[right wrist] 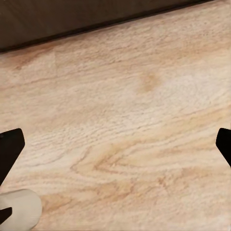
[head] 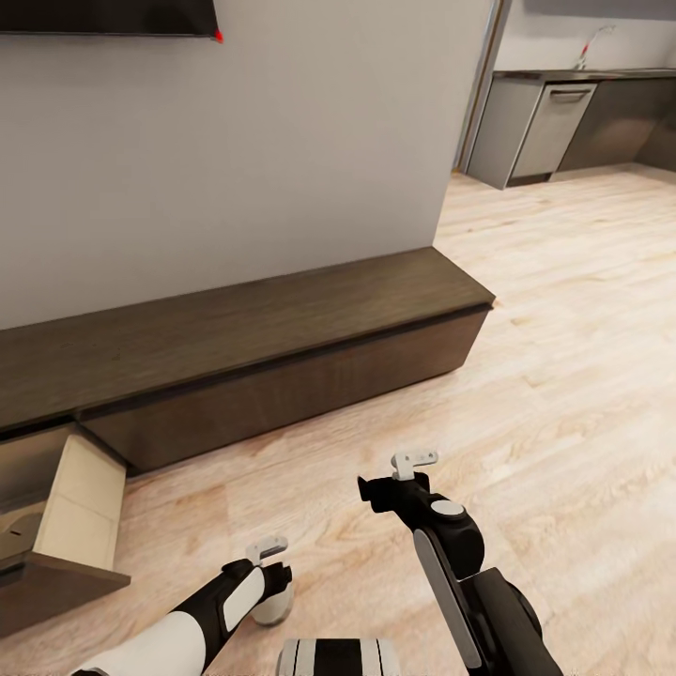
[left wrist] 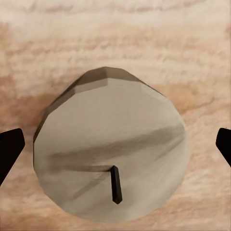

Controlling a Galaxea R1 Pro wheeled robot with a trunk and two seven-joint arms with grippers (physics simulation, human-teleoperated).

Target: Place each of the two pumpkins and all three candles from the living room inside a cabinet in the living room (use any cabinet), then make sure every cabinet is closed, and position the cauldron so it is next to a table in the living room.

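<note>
Two tools, both spread wide. Left tool [left wrist: 115,144] low in the frame, poised over a candle [left wrist: 110,154] upright on the floor [head: 563,357], fingers apart from it. Right tool [right wrist: 115,144] empty above bare floor. Cabinet [head: 235,347] mid-frame, drawer [head: 70,507] open lower left.

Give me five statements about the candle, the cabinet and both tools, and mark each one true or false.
1. A candle stands on the wood floor directly beneath the left tool. True.
2. The left tool is shut on the candle. False: its fingers sit wide apart on either side, not touching it.
3. A drawer at the left end of the cabinet is pulled open. True.
4. The right tool holds a pumpkin. False: it is open and empty above bare floor.
5. The candle lies on top of the cabinet. False: it is on the floor in front of it.
</note>
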